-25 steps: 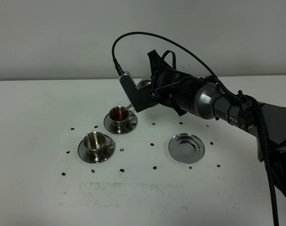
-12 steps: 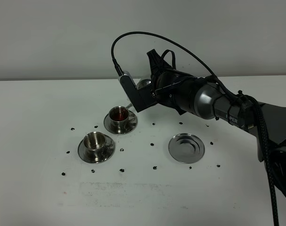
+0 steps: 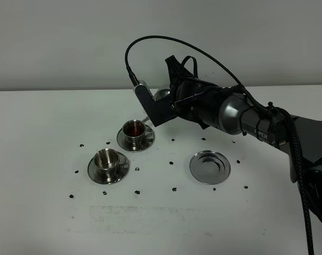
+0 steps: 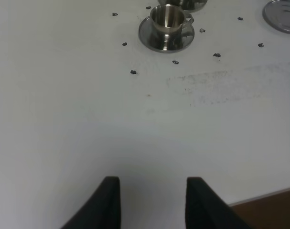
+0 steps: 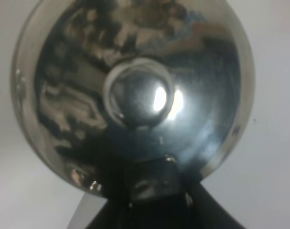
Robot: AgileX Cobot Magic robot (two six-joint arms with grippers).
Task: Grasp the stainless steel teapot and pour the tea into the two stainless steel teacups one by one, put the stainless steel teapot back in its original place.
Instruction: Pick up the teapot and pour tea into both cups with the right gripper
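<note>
While the stainless steel teapot point(image 3: 162, 95) is hanging tilted above the far teacup point(image 3: 134, 135), its thin spout point(image 3: 145, 118) is pointing down toward that cup's rim, and almost nothing is changing. Over the last second the pot and arm are shifting only a touch. The black wrist block point(image 3: 153, 109) is edging slightly up and to the left in the high view, then sitting in the same place across the last half second.

Reddish-brown tea point(image 3: 133, 126) is already showing inside the far teacup, at what looks like the same level as a second ago. I am judging from this that the first pour is finishing or pausing rather than flowing freely. No stream is visible between spout and cup. The near teacup point(image 3: 107, 159) is showing a bare shiny interior, so the second pour is not yet begun.

The right claw point(image 5: 152, 191) is clamping the teapot from the handle side, with the domed lid and its knob point(image 5: 140, 95) filling the wrist view. The grip point itself is mostly lost in shadow. The round saucer point(image 3: 209, 168) where the pot belongs is lying unoccupied, well apart from both cups, on the white surface point(image 3: 44, 133).

The left claw point(image 4: 153, 183) is hovering spread apart with nothing in its gap, well back from the near teacup, and is playing no part.
</note>
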